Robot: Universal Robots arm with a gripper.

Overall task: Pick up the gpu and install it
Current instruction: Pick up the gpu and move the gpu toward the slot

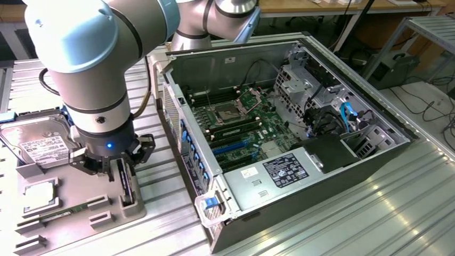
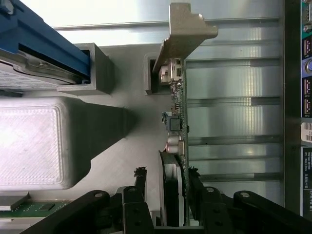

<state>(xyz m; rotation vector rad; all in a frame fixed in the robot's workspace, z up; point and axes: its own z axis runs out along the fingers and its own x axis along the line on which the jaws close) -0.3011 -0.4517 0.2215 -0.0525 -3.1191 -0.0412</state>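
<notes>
One gpu [image 2: 175, 124] upright — one end effector [image 2: 166, 173] straddling it

An open computer case [image 1: 235, 56] lay on its side on a ribbed metal table [image 1: 370, 213], its green motherboard [image 1: 245, 125] facing up. A blue cable [image 1: 347, 113] curled inside toward the exterior view's right, and a labelled metal cover [image 1: 284, 169] sat at the near end. At the exterior view's left, a grey holder [image 1: 78, 184] carried a silver hard drive [image 1: 39, 141] far, a square processor [image 1: 39, 194] nearer and a green memory stick [image 1: 61, 215] nearest
</notes>
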